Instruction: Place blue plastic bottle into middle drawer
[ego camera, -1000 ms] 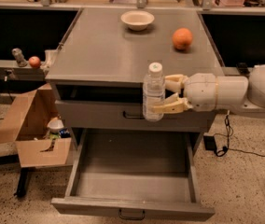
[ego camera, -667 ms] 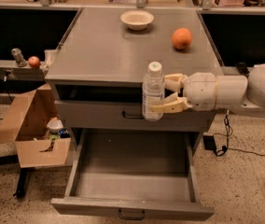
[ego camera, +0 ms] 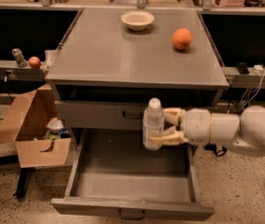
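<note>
Gripper (ego camera: pixel 162 125) pinches the bottle (ego camera: pixel 153 119) upright at mid-height, just below the front edge of the table (ego camera: pixel 118 59), right of centre, above the open drawer (ego camera: pixel 123 174). Risk: if released this high, the bottle likely topples, rolls or strikes the drawer's right wall

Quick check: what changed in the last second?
The claw, shut on the bottle, has carried it straight down toward the open drawer. Nothing was let go. The drawer, bowl and orange stayed put.
</note>
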Available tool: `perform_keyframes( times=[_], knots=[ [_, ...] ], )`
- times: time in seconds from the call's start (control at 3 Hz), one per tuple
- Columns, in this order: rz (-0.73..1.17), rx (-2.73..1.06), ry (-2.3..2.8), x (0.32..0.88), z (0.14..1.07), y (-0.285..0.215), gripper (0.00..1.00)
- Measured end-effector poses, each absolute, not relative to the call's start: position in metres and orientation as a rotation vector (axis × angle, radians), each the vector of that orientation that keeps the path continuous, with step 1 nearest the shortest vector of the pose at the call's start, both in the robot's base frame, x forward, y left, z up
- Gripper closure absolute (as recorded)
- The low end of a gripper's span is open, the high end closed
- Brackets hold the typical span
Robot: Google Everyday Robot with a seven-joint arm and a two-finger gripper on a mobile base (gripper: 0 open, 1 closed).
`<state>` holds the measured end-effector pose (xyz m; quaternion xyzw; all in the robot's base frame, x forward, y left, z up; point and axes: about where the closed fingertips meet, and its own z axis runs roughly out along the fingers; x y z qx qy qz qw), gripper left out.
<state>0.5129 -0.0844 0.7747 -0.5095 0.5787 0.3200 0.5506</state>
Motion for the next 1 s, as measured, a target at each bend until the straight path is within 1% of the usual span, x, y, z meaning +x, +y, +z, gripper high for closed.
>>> perform_keyframes(
  times=[0.33, 0.67, 1.0],
  knots=[
    [0.716, -1.162, 1.477, 0.483, 0.702, -0.086, 1.00],
    [0.758, -1.057, 1.624, 0.453, 0.607, -0.084, 1.00],
    [0.757, -1.050, 1.629, 0.455, 0.601, -0.084, 1.00]
  ],
)
